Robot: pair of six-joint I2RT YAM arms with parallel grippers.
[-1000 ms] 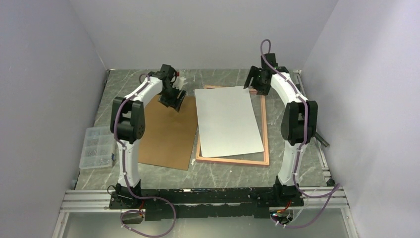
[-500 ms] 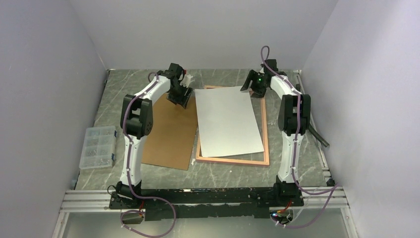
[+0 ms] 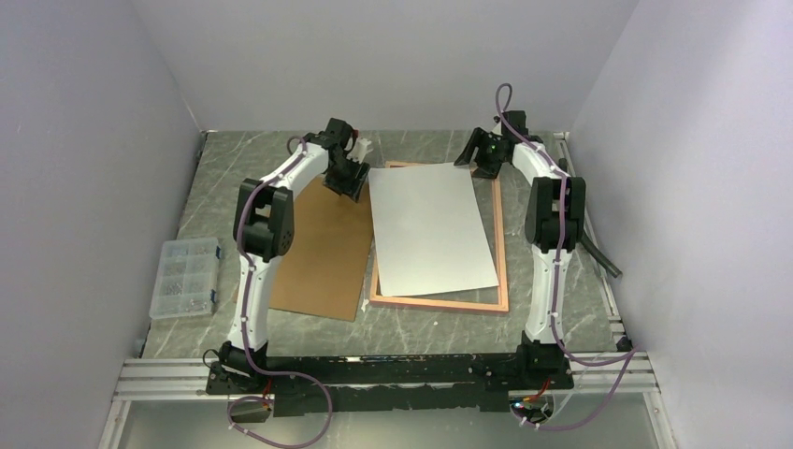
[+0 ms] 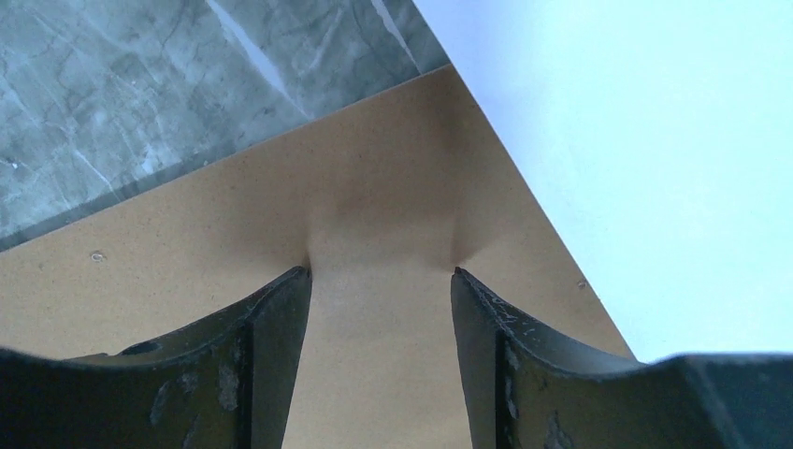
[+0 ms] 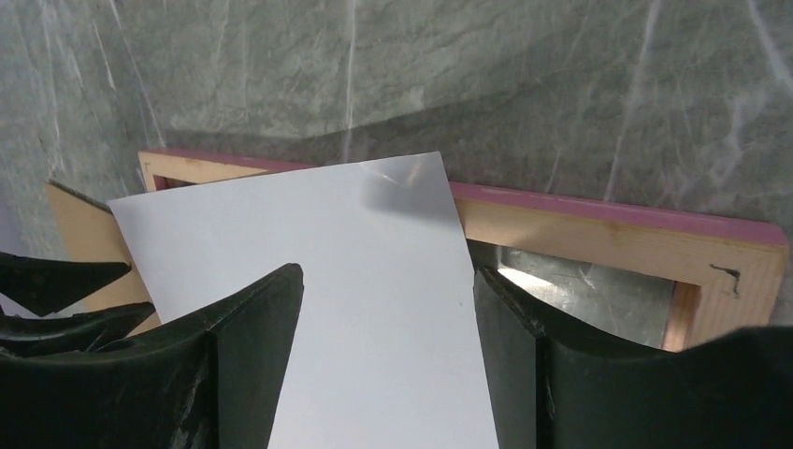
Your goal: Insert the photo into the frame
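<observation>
I count one photo [image 3: 432,229], one frame [image 3: 439,303], one brown backing board [image 3: 318,253], and one clear parts box [image 3: 185,278] at the left.

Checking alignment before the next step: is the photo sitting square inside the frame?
No, the photo lies skewed across the frame, its far left corner overhanging onto the brown board.

Grey marble tabletop [image 3: 421,327] between plain pale walls [image 3: 93,140]

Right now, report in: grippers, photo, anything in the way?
Left gripper open over board; right gripper open over photo corner. Photo white side up, skewed across frame. Board beside frame, not blocking.
</observation>
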